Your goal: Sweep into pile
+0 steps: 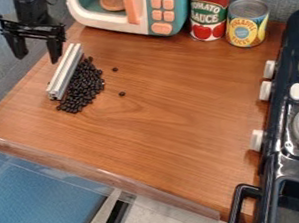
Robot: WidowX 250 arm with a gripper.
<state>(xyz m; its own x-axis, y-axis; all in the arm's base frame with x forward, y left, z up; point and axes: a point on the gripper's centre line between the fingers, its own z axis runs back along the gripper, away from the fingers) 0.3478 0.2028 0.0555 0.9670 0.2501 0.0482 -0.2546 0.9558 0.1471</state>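
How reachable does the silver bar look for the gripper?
Probably yes: the open gripper hangs near the silver bar, nothing visible between them; the dark beans lie along the bar's other side.

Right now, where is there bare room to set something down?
The widest patch of brown wooden counter lies between the small black beans and the black toy stove, down to the front edge. Crowded: upper left, with beans against the silver metal bar, two strays alongside and open jaws behind; and the back, with the teal-and-white toy microwave, red can and yellow-blue can.
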